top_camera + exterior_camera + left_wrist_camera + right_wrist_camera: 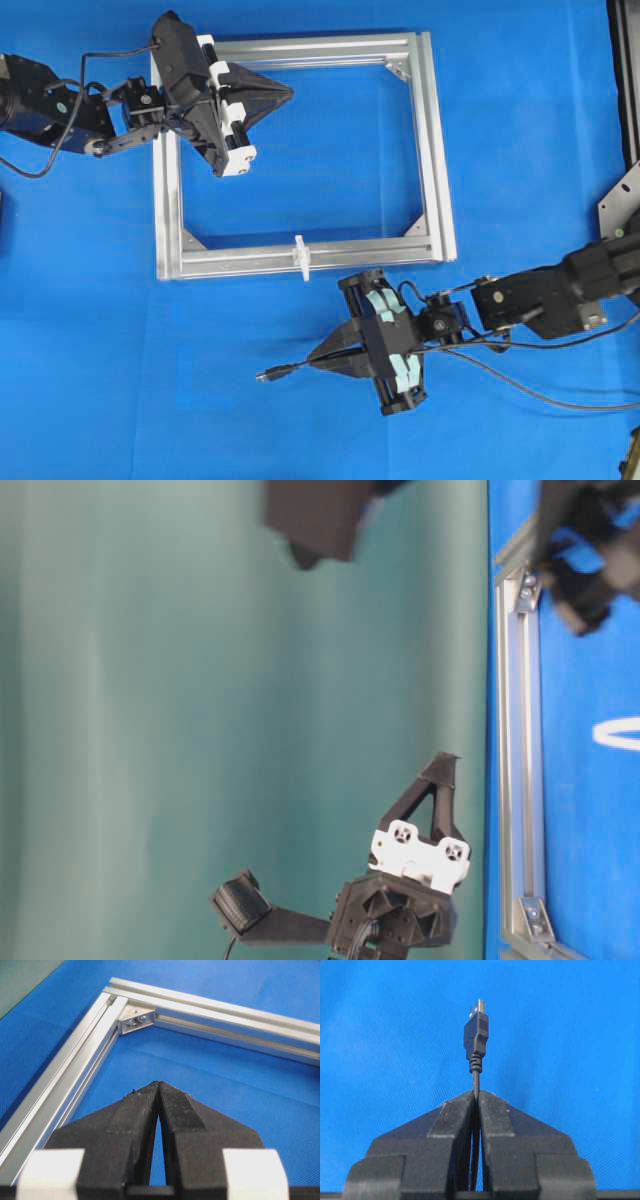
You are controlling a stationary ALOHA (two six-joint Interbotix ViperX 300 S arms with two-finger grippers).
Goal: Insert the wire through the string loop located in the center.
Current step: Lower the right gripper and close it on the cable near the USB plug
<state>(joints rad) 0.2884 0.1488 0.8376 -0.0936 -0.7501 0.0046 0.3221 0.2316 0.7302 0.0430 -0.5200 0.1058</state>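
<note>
1. Overhead: my right gripper (315, 357) pinches the wire (290, 370), a thin black cable whose small plug juts toward the left over the blue cloth (100, 400), below the silver frame (435, 150). The string loop (301, 256), tiny and translucent white, sits mid-way on the frame's near bar. My left gripper (288, 95) hangs clenched and empty inside the frame's upper left.
2. Table level: frame and left arm show; the wire is not visible.
3. Left wrist: matte black fingers (135, 1115) pressed together above ribbed cloth and grooved aluminium.
4. Right wrist: fingers (497, 1120) clamp the cable just behind its ridged, metal-tipped plug (476, 1032).
</note>
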